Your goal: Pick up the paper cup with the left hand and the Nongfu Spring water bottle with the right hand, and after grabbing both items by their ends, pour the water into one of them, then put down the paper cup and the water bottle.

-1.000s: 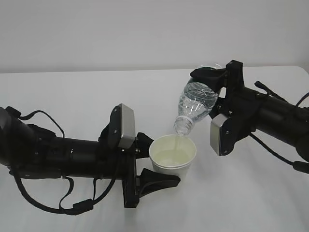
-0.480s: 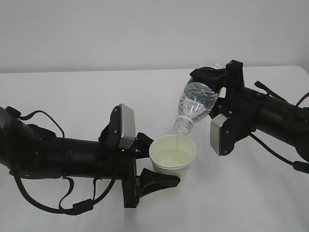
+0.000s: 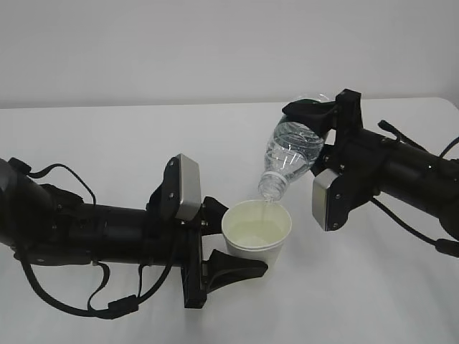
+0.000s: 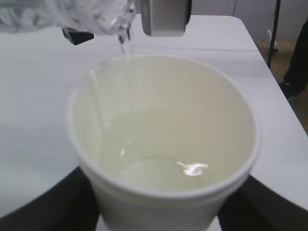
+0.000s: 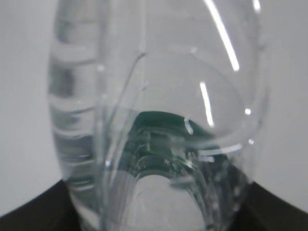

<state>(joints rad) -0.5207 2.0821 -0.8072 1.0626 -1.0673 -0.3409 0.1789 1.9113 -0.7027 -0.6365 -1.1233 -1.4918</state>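
My left gripper (image 3: 240, 242) is shut on the white paper cup (image 3: 256, 233), holding it upright just above the table, one black finger on each side. Pale water (image 4: 159, 156) fills the cup's bottom. My right gripper (image 3: 313, 135) is shut on the base end of the Nongfu Spring water bottle (image 3: 290, 152), which tilts neck-down over the cup. A thin stream of water (image 3: 268, 203) falls from the open neck into the cup. In the right wrist view the clear ribbed bottle (image 5: 154, 120) fills the frame and hides the cup. In the left wrist view the bottle's neck (image 4: 115, 21) hangs over the cup's rim (image 4: 163, 60).
The white table (image 3: 107, 136) runs back to a grey wall. The right arm's grey module (image 4: 163, 17) hangs just beyond the cup. In the left wrist view the table's right edge (image 4: 269, 72) shows, with dark floor objects (image 4: 294, 62) beyond it.
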